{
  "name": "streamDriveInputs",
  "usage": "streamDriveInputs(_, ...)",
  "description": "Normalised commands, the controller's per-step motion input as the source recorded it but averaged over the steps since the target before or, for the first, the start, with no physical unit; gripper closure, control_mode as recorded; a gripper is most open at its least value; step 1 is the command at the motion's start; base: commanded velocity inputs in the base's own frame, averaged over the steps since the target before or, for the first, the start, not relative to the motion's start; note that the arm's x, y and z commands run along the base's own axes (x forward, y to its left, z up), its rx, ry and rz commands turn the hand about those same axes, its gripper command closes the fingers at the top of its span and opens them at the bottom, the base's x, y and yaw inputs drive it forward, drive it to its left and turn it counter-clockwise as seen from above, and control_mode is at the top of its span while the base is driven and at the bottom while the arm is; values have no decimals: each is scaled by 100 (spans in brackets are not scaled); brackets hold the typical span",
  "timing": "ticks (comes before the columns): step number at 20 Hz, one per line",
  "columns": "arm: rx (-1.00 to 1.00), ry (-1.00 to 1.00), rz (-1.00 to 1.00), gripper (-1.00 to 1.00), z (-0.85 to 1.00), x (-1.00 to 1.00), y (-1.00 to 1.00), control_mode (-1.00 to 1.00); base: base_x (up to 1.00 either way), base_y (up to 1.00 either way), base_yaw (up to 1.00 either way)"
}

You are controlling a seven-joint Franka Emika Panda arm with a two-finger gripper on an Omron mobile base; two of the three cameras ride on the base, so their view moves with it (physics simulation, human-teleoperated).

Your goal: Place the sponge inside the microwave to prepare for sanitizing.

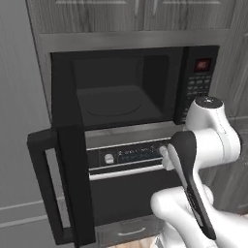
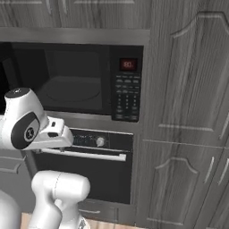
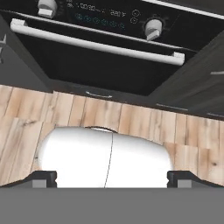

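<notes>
The microwave (image 1: 198, 82) is a black built-in box with its door (image 1: 68, 189) swung wide open to the left. Its cavity is lit enough to show the round turntable (image 1: 114, 104), with nothing on it. In the right base view the microwave (image 2: 127, 85) shows its red display and button panel, with the turntable (image 2: 74, 91) inside. The sponge is out of view. My gripper (image 3: 112, 177) points down at the floor below the oven, its two fingertips (image 3: 43, 178) far apart and nothing between them. The arm is folded in front of the oven.
Below the microwave sits a black oven (image 1: 126, 157) with knobs and a silver bar handle (image 3: 96, 43). The open door juts into the room on the left. Tall grey wooden cabinet doors (image 2: 188, 134) stand on the right. A wooden floor (image 3: 131, 118) lies below.
</notes>
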Motion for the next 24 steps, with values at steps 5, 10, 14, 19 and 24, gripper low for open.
streamDriveInputs(5,0,0,0,-100,0,0,0,100,-28,-37,-12)
streamDriveInputs(10,0,0,0,-100,0,0,0,100,41,-36,-26)
streamDriveInputs(14,0,0,0,-100,0,0,0,100,62,-8,-71)
streamDriveInputs(19,0,0,0,-100,0,0,0,100,33,-21,-78)
streamDriveInputs(24,0,0,0,-100,0,0,0,100,-3,-22,-81)
